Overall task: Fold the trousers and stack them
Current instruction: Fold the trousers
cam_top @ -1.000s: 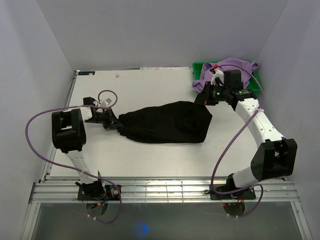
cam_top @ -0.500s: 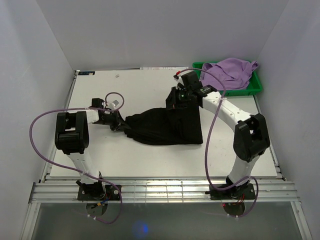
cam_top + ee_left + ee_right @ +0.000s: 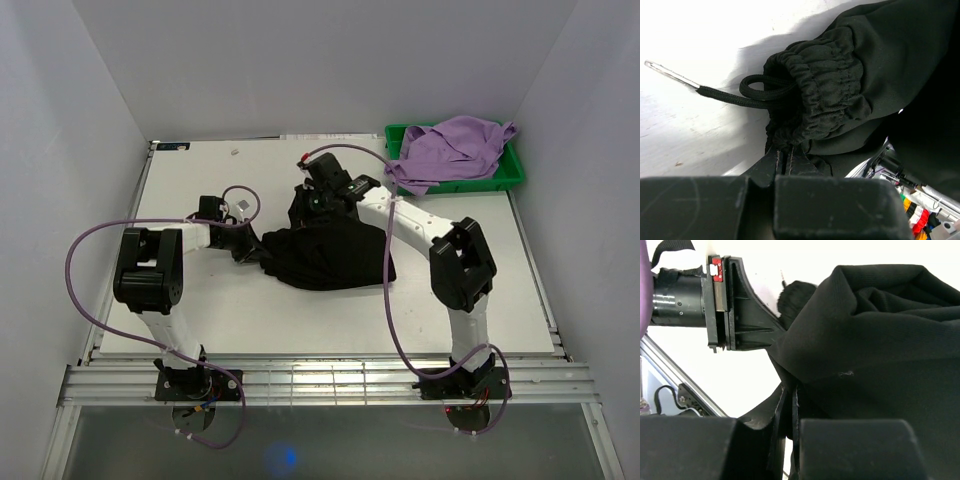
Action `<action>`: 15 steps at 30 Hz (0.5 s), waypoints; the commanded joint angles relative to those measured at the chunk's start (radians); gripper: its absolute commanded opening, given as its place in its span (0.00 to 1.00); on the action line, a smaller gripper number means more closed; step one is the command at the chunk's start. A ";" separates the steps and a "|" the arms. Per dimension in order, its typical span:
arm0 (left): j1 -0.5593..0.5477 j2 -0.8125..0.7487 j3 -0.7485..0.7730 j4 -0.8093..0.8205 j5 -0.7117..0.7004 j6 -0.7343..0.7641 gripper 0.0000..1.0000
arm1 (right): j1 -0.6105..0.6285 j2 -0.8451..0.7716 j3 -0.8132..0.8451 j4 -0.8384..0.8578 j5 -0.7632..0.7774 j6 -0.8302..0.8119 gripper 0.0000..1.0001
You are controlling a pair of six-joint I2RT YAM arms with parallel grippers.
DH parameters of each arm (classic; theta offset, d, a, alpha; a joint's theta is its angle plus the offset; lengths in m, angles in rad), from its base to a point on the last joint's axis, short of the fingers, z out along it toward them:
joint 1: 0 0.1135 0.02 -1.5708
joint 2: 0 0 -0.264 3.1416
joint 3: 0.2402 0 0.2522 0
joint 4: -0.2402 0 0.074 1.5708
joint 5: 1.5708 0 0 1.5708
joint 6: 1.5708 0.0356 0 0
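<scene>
On the table (image 3: 250,310), crumpled soft black trousers (image 3: 330,262)

From the top external camera the light is soft and even, coming from overhead. The white counter (image 3: 300,320) is bright without glare, and the shadows on it are faint and blurred. The trousers (image 3: 330,255) read as a nearly featureless black mass, their folds barely separated. A small blue reflection (image 3: 285,458) glows below the counter's near edge.

In the left wrist view the counter is blown out to pure white at upper left. A grey, soft-edged shadow lies beside the fabric. The trousers' gathers are sharp, while the left gripper (image 3: 785,152) is dark and soft in the foreground.

In the right wrist view the counter is likewise overexposed. The weave is crisp, and the right gripper (image 3: 790,395) is a blurred black block.
</scene>
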State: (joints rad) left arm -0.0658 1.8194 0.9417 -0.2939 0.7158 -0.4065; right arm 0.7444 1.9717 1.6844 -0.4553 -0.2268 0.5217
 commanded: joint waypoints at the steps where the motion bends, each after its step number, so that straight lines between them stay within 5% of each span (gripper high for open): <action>1: -0.026 0.000 -0.044 0.021 -0.173 -0.011 0.00 | 0.047 0.047 0.070 0.026 0.035 0.034 0.08; 9: -0.032 0.006 -0.063 0.045 -0.185 -0.037 0.00 | 0.098 0.130 0.138 0.018 0.086 0.077 0.08; 13: -0.032 -0.017 -0.064 0.045 -0.179 -0.040 0.18 | 0.096 0.176 0.147 0.020 0.125 0.072 0.08; 15: -0.031 -0.047 -0.060 0.027 -0.179 -0.040 0.36 | 0.090 0.188 0.147 0.027 0.133 0.063 0.20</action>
State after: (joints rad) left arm -0.0849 1.8015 0.9108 -0.2356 0.6838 -0.4690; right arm 0.8391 2.1433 1.7855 -0.4599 -0.1337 0.5774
